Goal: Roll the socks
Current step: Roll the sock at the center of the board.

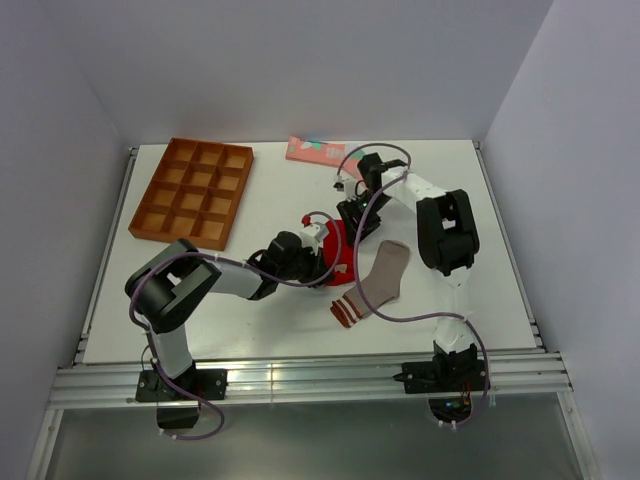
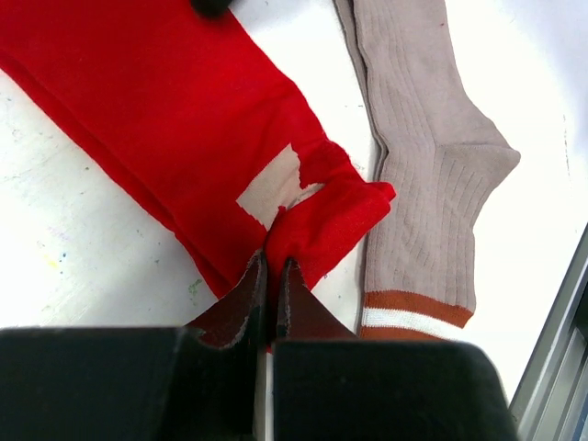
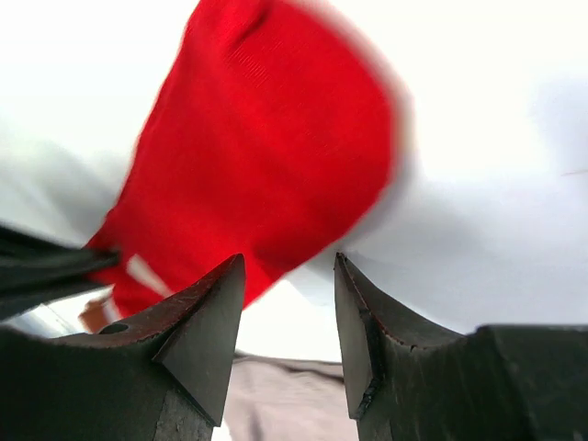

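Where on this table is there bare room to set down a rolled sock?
Bare: the right strip of the table beyond the right arm, and the near edge between the left arm and the grey sock. Crowded: the centre, where the left claw pinches the red sock beside the open right claw.

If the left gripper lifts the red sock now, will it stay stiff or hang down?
Probably floppy: the red sock is folded over where the left gripper pinches it. Likely light too; it lies thin and flat.

red sock [image 2: 165, 119] marked white, grey-brown sock [image 2: 432, 156] cuffed in maroon-and-white stripes; salmon-pink sock [image 1: 315, 150]
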Robot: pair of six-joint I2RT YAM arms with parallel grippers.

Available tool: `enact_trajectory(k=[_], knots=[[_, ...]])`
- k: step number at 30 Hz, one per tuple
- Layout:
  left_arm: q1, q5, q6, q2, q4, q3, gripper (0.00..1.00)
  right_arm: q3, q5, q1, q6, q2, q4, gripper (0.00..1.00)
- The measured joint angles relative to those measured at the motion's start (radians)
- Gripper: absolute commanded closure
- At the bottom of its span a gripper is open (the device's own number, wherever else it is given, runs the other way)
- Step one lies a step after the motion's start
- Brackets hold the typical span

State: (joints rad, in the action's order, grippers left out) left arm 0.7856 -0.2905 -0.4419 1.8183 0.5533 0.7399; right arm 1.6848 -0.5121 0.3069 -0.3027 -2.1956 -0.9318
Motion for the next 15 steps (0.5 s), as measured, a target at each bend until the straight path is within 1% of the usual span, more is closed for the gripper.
enact_trajectory(k=[3, 6, 7, 9, 12, 15], knots=[[0.0, 0.003, -0.001, -0.002, -0.005, 0.0, 1.0, 0.033, 0.06, 0.001, 0.009, -0.011, 0.029, 0.49], [0.0, 0.005, -0.002, -0.004, -0.006, 0.0, 1.0, 0.07, 0.109, 0.01, 0.018, -0.031, 0.035, 0.55], [0.001, 0.006, -0.002, -0.004, -0.007, 0.0, 1.0, 0.084, 0.121, 0.016, 0.018, -0.039, 0.033, 0.6], [0.001, 0.008, -0.003, -0.004, -0.008, 0.0, 1.0, 0.1, 0.145, 0.031, 0.022, -0.05, 0.038, 0.66], [0.002, 0.013, -0.006, -0.009, -0.018, 0.0, 1.0, 0.109, 0.171, 0.062, 0.022, -0.056, 0.043, 0.72], [0.002, 0.02, -0.006, -0.017, -0.035, 0.0, 1.0, 0.116, 0.187, 0.105, 0.022, -0.061, 0.05, 0.74]])
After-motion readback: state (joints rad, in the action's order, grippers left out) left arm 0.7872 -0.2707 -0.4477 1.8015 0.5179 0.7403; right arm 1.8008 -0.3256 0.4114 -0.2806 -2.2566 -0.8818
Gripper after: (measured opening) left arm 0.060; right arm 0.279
